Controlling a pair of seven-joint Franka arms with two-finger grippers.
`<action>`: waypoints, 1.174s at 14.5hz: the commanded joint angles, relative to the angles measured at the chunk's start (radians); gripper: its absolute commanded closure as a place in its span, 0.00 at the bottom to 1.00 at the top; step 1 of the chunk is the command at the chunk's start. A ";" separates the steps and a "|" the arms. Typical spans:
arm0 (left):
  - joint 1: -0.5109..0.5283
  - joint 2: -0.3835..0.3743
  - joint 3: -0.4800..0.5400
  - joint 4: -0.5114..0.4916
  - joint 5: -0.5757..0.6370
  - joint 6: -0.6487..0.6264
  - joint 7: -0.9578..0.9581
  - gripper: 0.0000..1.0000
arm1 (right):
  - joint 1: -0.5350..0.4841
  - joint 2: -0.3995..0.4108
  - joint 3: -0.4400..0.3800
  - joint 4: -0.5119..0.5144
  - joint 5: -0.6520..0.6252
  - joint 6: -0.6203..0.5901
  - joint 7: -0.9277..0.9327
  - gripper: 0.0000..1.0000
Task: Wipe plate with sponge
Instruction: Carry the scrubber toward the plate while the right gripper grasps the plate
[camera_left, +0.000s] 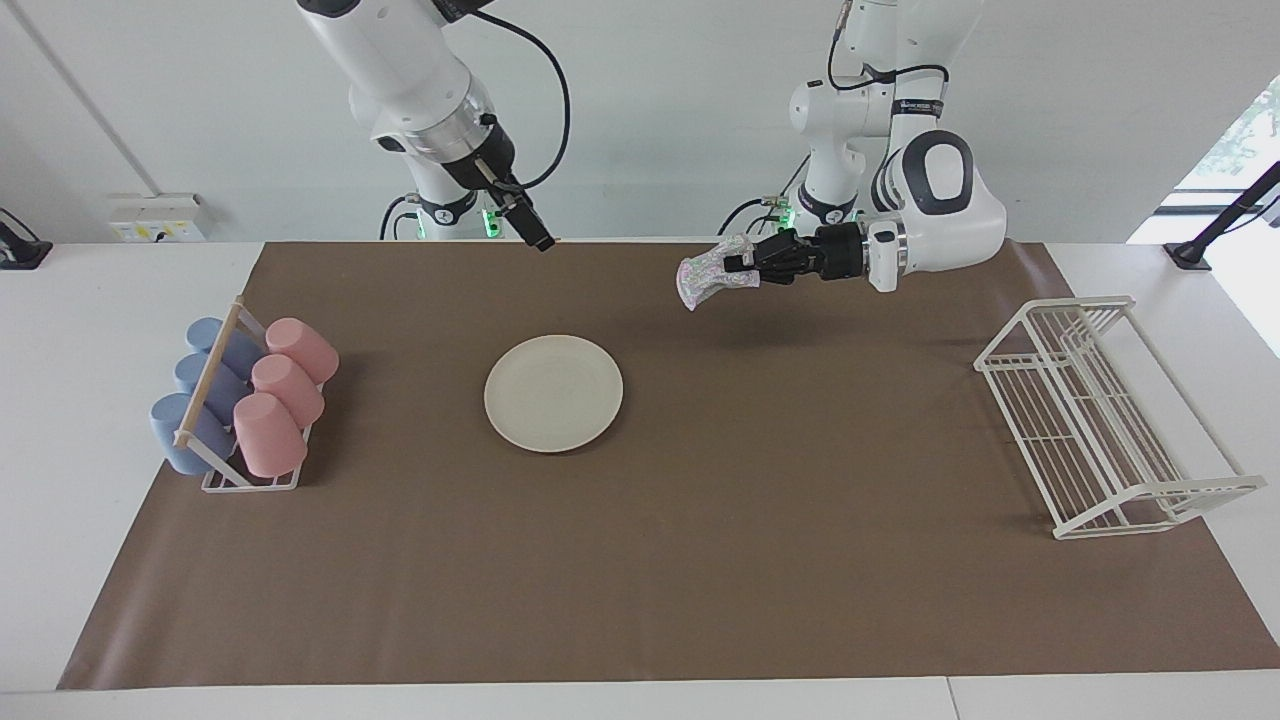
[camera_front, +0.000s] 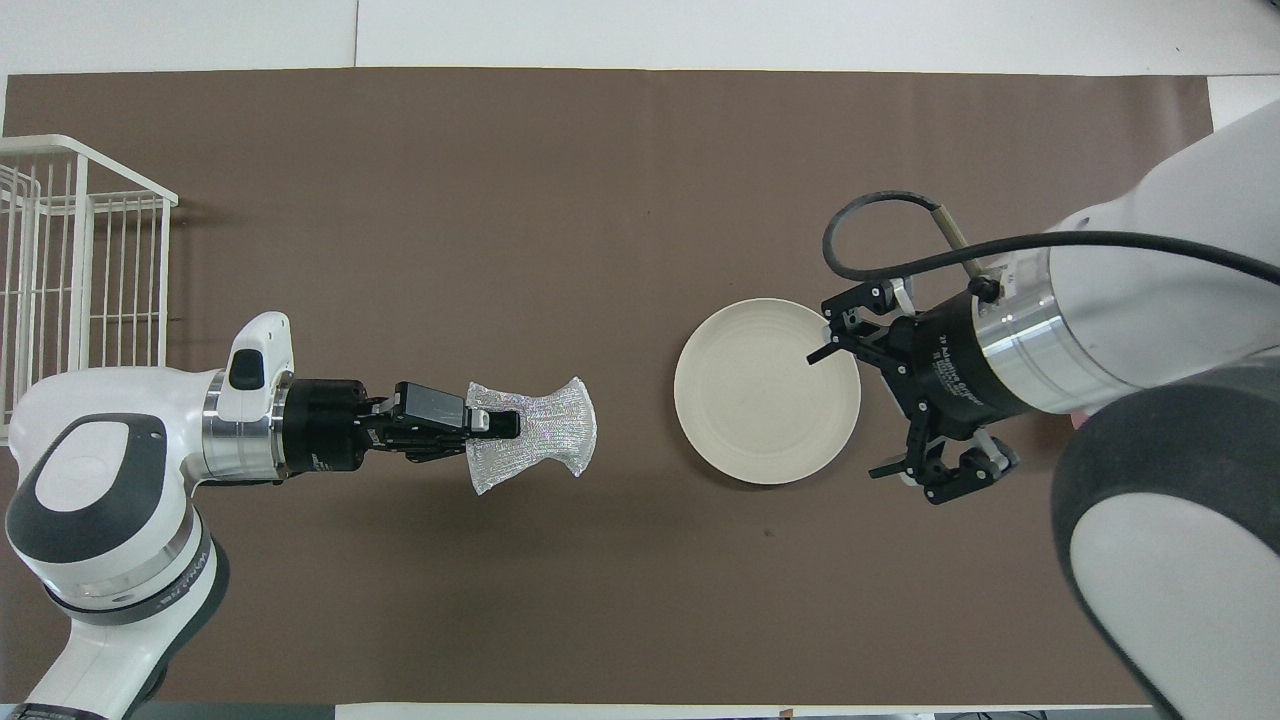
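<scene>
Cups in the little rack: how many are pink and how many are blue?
6: three pink cups lie in a row along the rack's plate-facing side, three blue cups in a row beside them, toward the right arm's end of the table. More may be hidden underneath.

White arms with black grippers, silver wrist rings, black cables.

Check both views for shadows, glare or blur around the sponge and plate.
Facing view: the sponge in the left gripper casts a soft shadow on the brown mat; bright window at the edge. Overhead view: the sponge glints, the plate looks even and sharp, and the right gripper overlaps its rim.
</scene>
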 joint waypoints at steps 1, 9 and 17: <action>-0.070 -0.053 0.007 -0.053 -0.083 0.070 0.029 1.00 | -0.013 -0.048 0.042 -0.069 0.033 0.058 0.070 0.00; -0.200 -0.050 0.005 -0.049 -0.184 0.202 0.034 1.00 | 0.131 -0.065 0.054 -0.190 0.034 0.324 0.345 0.00; -0.199 -0.052 0.002 -0.053 -0.184 0.204 0.059 1.00 | 0.231 -0.044 0.054 -0.269 0.031 0.508 0.411 0.00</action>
